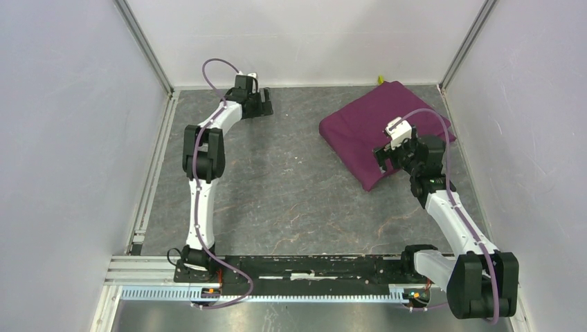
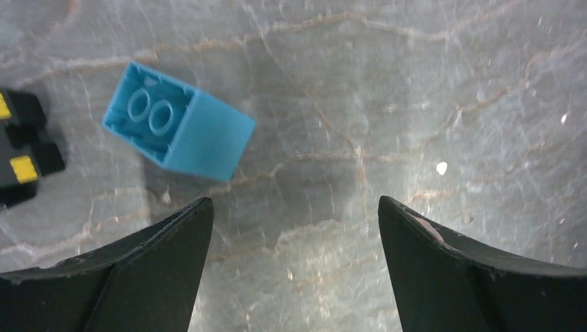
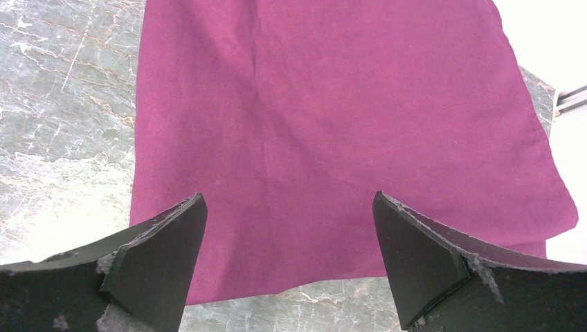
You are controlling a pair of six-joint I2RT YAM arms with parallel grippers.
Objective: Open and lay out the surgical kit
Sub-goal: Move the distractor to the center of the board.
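Note:
The surgical kit (image 1: 367, 128) lies at the back right of the table as a folded purple cloth bundle, closed, so its contents are hidden. My right gripper (image 1: 394, 153) hovers over the bundle's near edge. In the right wrist view the purple cloth (image 3: 332, 117) fills the space ahead of the right gripper (image 3: 289, 207), which is open and holds nothing. My left gripper (image 1: 266, 105) is stretched to the far back left, away from the kit. Seen from the left wrist, the left gripper (image 2: 294, 207) is open over bare marbled tabletop.
A small blue block (image 2: 183, 124) lies just ahead and left of the left fingers, beside a black-and-yellow object (image 2: 21, 149) at the frame's edge. White walls close in the table on three sides. A small yellow item (image 1: 379, 80) sits by the back wall.

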